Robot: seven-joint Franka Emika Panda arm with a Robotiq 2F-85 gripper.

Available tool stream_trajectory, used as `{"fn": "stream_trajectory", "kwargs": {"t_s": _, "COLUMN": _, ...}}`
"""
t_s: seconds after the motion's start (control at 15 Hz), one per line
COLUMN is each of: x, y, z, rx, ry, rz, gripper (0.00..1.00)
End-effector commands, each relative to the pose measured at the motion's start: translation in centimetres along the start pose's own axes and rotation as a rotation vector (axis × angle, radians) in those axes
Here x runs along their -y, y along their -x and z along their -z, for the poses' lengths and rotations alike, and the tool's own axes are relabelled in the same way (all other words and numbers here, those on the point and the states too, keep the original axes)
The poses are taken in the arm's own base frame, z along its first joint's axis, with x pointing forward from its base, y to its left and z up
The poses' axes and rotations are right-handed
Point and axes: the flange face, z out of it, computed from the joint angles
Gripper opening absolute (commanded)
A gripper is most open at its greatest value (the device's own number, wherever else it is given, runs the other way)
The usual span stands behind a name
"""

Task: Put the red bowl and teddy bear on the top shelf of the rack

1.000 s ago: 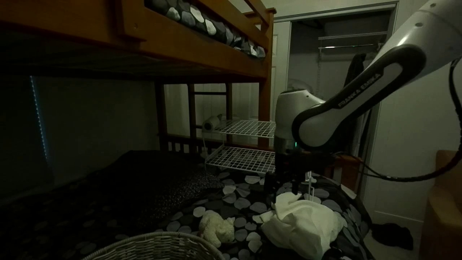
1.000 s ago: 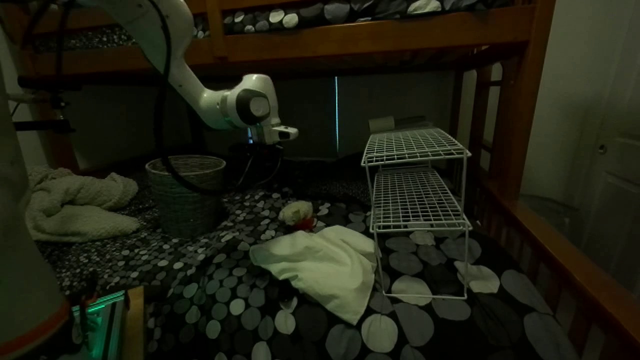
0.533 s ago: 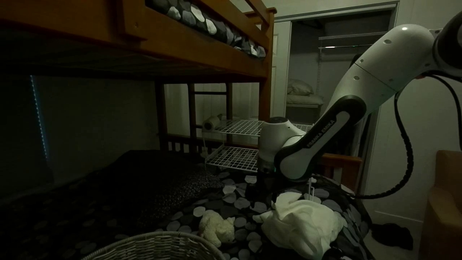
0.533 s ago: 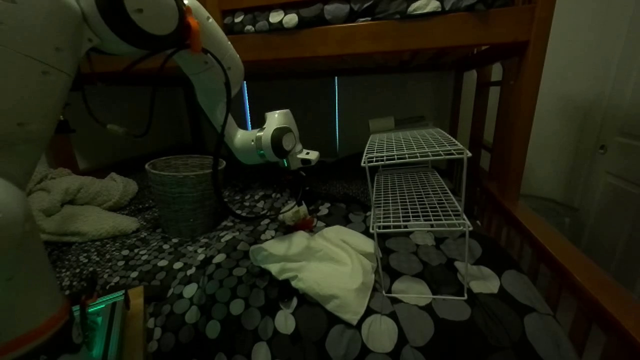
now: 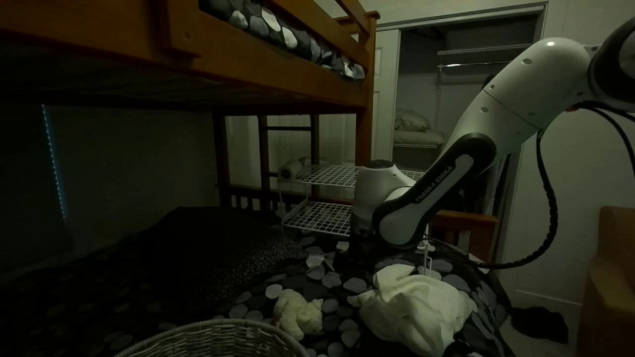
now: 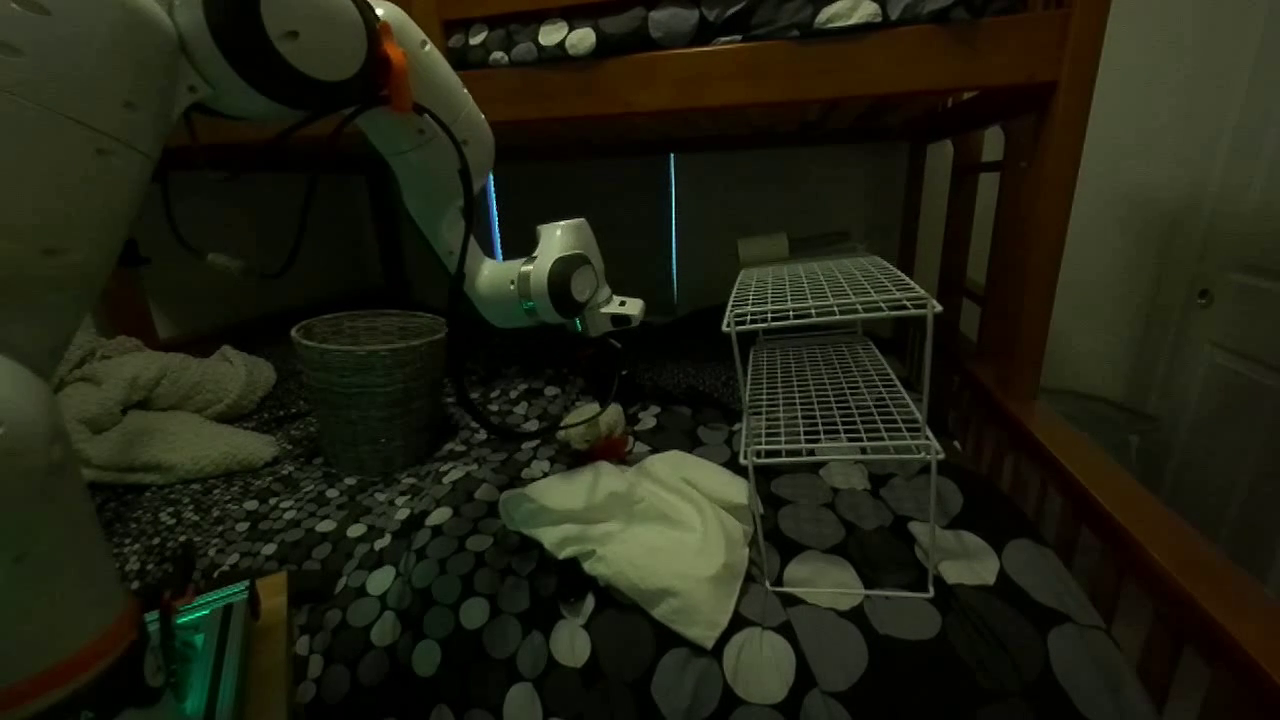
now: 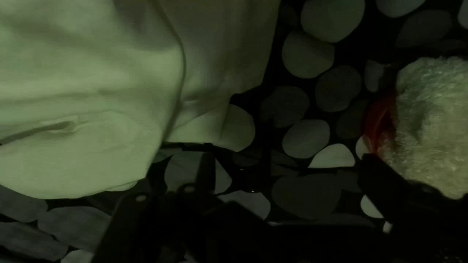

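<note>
- Your jaws gape wide, empty.
- The teddy bear lies outside their gap, rightward in the wrist view, well in from the table's edges.

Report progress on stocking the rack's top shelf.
Done: nothing visible; the cream plush teddy bear lies on black, grey-spotted bedding, off the white wire rack's top shelf. In hand: nothing apparent; the black robotic hand is open. Left: the bear's lift and placement, plus the red bowl, which I cannot make out in any view.
</note>
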Motion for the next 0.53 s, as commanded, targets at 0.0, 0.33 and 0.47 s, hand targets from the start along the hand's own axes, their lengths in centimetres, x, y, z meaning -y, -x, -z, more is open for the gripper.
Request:
{"fn": "stream_trajectory", "kwargs": {"t_s": 0.0, "x": 0.1, "y": -2.2, "z": -4.0, "rx": 0.041, "ry": -0.062, "rz": 0.079, "gripper": 1.0}}
{"fn": "stream_trajectory", "kwargs": {"t_s": 0.33, "x": 2.5, "y": -4.4, "z": -6.3, "rx": 0.064, "ry": -0.107, "rz": 0.194, "gripper": 1.0}}
{"fn": "stream_trajectory", "kwargs": {"t_s": 0.47, "x": 1.7, "y": -3.7, "z": -5.6, "rx": 0.04, "ry": -0.094, "rz": 0.173, "gripper": 1.0}}
